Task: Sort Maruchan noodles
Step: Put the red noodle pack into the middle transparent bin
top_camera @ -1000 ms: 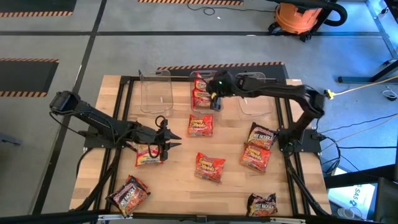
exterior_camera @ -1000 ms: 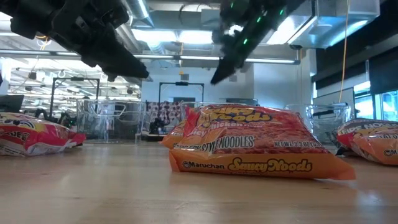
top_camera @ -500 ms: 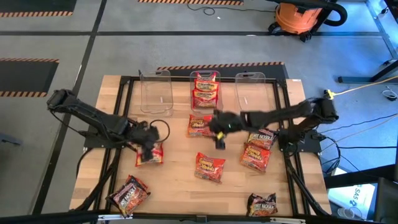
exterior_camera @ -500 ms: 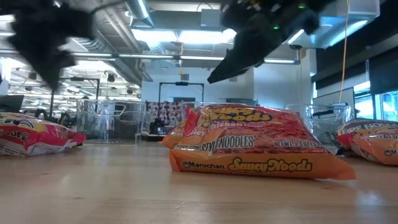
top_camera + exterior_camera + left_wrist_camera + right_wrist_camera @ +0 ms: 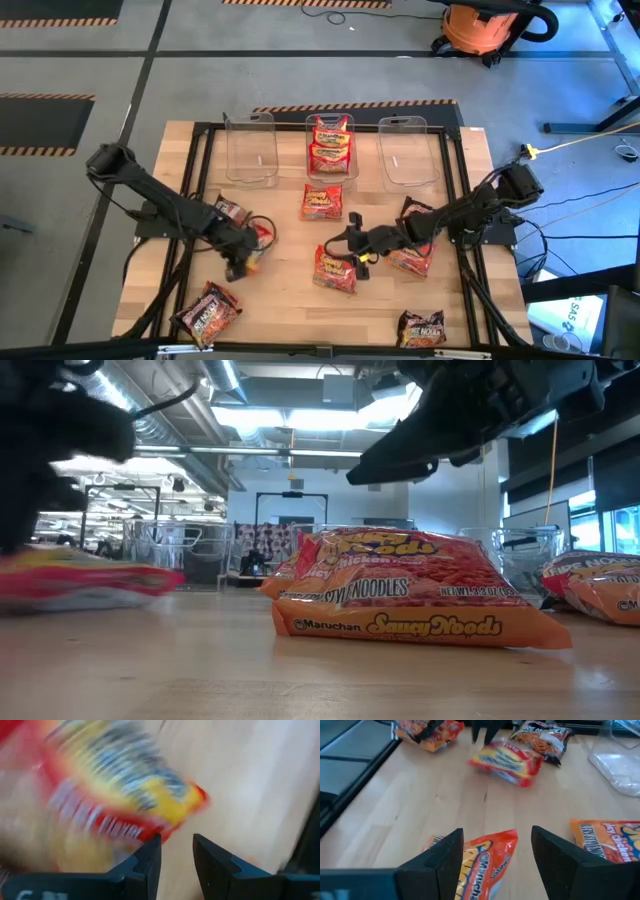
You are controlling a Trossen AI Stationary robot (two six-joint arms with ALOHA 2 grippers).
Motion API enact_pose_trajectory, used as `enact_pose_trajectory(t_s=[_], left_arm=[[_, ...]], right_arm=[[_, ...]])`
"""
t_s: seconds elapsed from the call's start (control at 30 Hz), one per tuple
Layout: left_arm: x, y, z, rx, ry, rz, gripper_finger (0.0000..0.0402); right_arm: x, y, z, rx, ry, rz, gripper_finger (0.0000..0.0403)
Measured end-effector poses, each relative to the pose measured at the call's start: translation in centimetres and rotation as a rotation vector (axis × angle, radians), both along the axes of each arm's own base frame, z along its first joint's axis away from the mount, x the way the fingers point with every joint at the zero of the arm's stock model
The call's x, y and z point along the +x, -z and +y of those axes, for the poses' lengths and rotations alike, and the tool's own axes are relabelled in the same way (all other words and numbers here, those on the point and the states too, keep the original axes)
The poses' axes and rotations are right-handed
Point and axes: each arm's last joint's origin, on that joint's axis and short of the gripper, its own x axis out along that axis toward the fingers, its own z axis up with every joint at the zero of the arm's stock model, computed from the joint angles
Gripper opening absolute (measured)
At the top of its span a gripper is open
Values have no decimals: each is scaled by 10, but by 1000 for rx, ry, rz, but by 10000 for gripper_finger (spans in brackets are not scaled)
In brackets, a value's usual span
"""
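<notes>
Maruchan noodle packets lie flat on the wooden table. My right gripper (image 5: 347, 252) hangs open, clear above the far end of an orange packet (image 5: 482, 857) in the table's middle (image 5: 337, 270); its fingers stand on either side of that end. My left gripper (image 5: 243, 265) points steeply down at a red-and-yellow packet (image 5: 115, 795) on the left (image 5: 260, 235). Its fingers are a narrow gap apart, with only bare wood between them. Two red packets (image 5: 331, 145) lie in the middle clear bin (image 5: 331, 122). My left gripper comes slanting from above. One fingertip (image 5: 150, 852) stands at the red-and-yellow packet's edge near a corner (image 5: 155, 834), and nothing is pinched. The packet lies on the table and shows smeared in the low view (image 5: 90, 582).
Clear bins stand at far left (image 5: 250, 150) and far right (image 5: 410, 155). Other packets: an orange one (image 5: 322, 200), a dark one beside the left arm (image 5: 232, 210), red and dark ones under the right arm (image 5: 412, 258), and dark ones near the front edge (image 5: 207, 312) (image 5: 422, 328).
My right gripper has swung from the middle bin toward the near edge and down, to above the orange packet, fingers still apart. My left gripper has tipped downward and gone toward the near edge at the red-and-yellow packet, which has shifted on the table.
</notes>
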Motion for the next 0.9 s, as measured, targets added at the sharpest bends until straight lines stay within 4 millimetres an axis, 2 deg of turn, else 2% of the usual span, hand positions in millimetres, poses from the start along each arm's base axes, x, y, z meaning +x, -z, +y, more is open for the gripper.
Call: enact_pose_trajectory(t_s=[0.17, 0.23, 0.33, 0.43, 0.53, 0.63, 0.73, 0.9], left_arm=[[36, 3, -4, 55, -14, -298, 105], [45, 0, -4, 68, 5, -351, 105], [48, -16, -4, 81, 42, -354, 105], [33, -34, -6, 129, 75, -276, 105], [10, -35, -9, 224, 74, -185, 105], [-10, -23, -11, 276, 81, -118, 105], [-28, 1, -11, 311, 109, -46, 105], [-36, 32, -9, 257, 143, -80, 105]], right_arm=[[3, -6, 1, 30, 3, -56, 211], [5, -11, 2, 70, 15, -101, 211], [8, -20, 2, 152, 36, -175, 211], [13, -24, -5, 212, 81, -184, 211], [24, -29, -15, 254, 129, -194, 211], [37, -27, -22, 313, 118, -169, 220], [55, -21, -27, 382, 118, -133, 249], [84, 3, -37, 470, 208, 1, 302]])
